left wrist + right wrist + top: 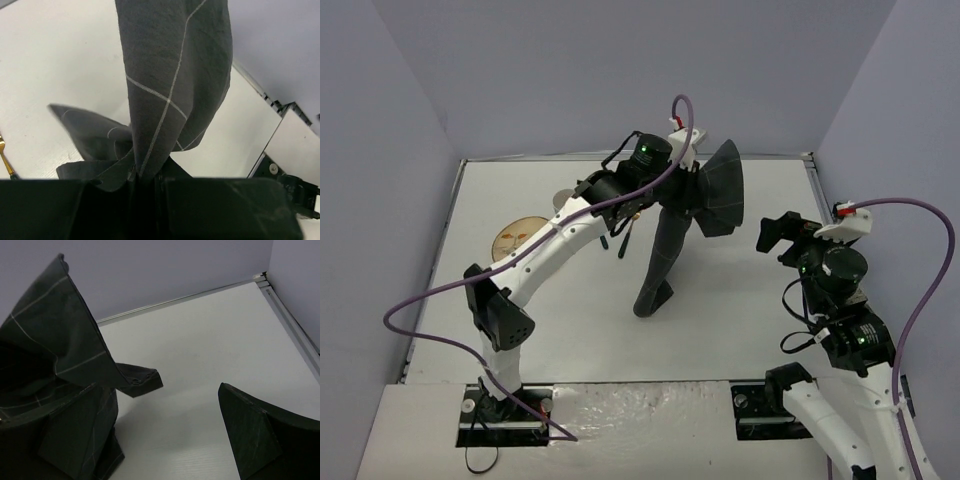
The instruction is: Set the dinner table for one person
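The left gripper (144, 180) was seen clenched on a gathered fold of the dark grid-lined placemat (665, 245), which was held up above the middle of the dinner table (740, 330). Below the pinch the cloth was draped in one long fold, and its lowest corner was brought down to the white surface, or perhaps just short of it; contact could not be settled from the overhead view. Another flap was spread out to the right of the grip, towards the far wall. The right gripper (788, 238) was held with its jaws spread wide and nothing grasped, over the right part of the table and apart from the cloth. A round tan plate (518, 236) was laid on the left side of the table, partly covered by the left arm. A gold fork (4, 155) was glimpsed at the left edge of the left wrist view, lying on the table. The white tabletop was stretched from the arm bases at the near edge to the far wall.
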